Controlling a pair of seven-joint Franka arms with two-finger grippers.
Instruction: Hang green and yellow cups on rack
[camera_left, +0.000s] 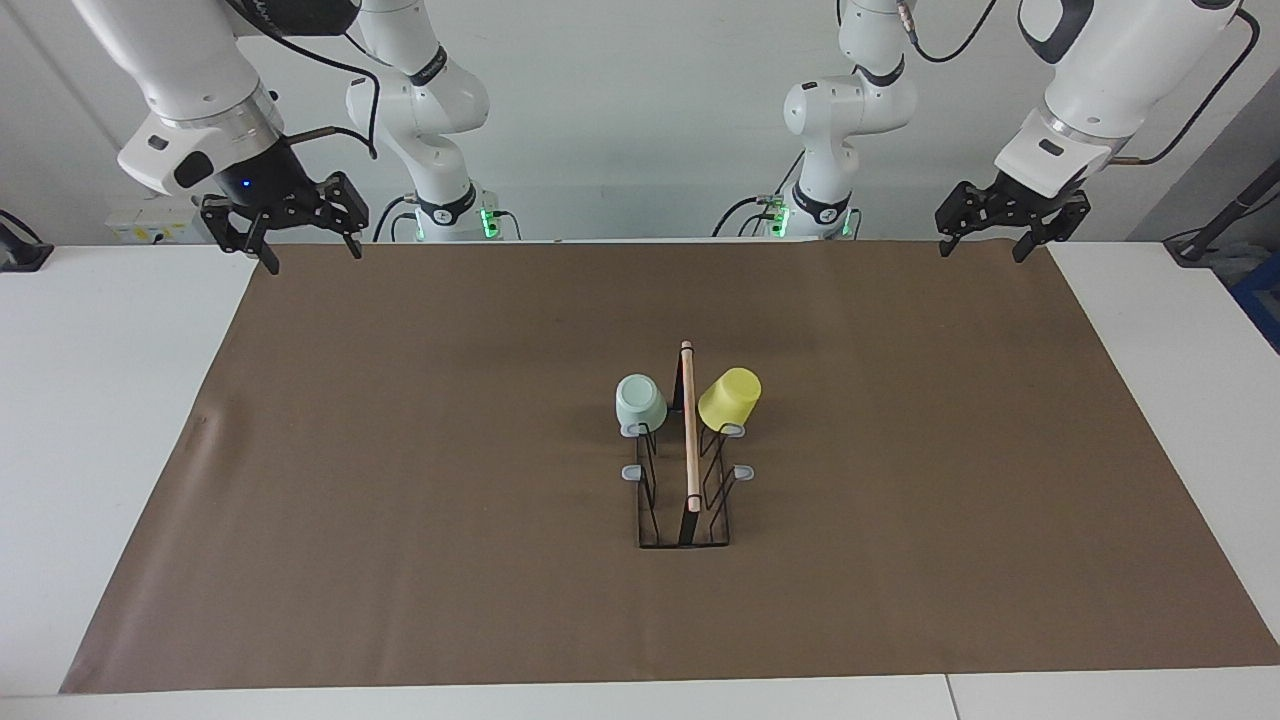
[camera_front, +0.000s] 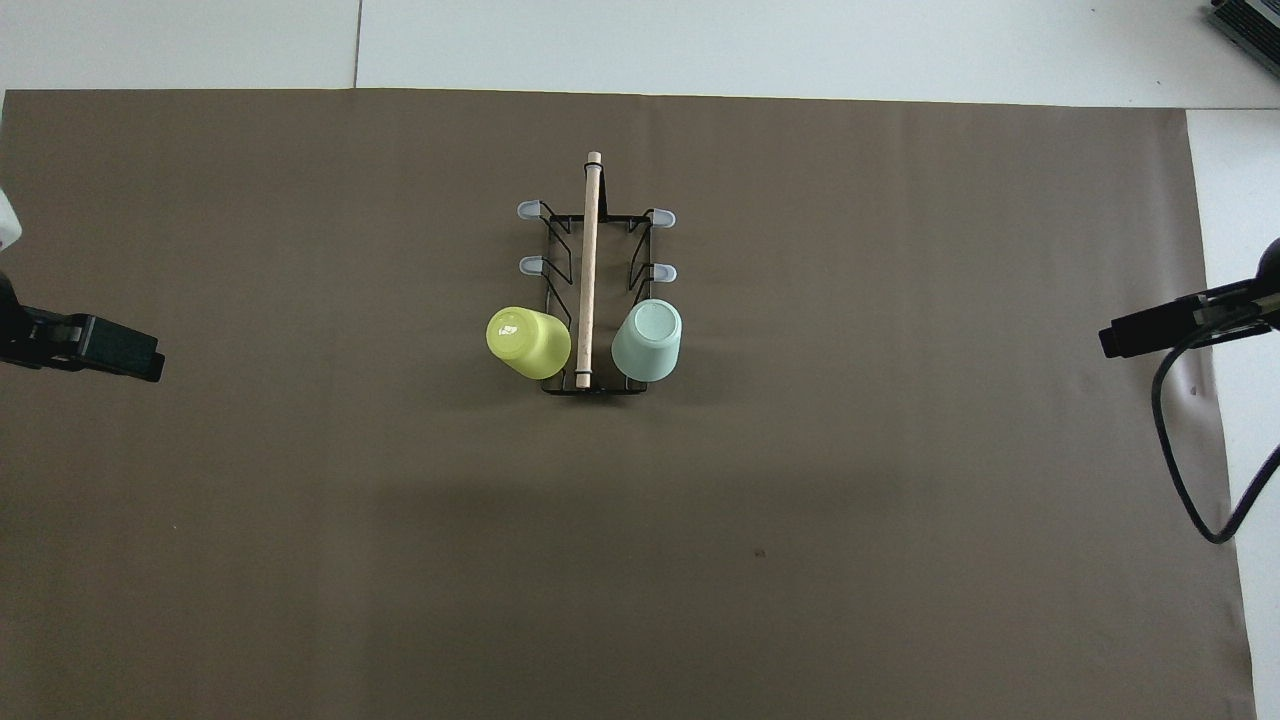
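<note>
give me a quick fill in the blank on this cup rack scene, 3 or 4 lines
1. The yellow cup hangs on the rack on the side toward the ____ arm's end of the table.
2. The mint green cup hangs upside down on a ____ of the rack.
3. Both cups sit on the pair of pegs ____ to the robots.
4. The left gripper and the right gripper both hold ____.

Missing words: left; peg; nearest; nothing

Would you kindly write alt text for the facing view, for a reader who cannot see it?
A green cup and a yellow cup hang upside down on the rack at the middle of a brown mat, on the pegs nearest the robots. The left gripper and right gripper hang open and empty above the mat's two corners nearest the robots.
</note>
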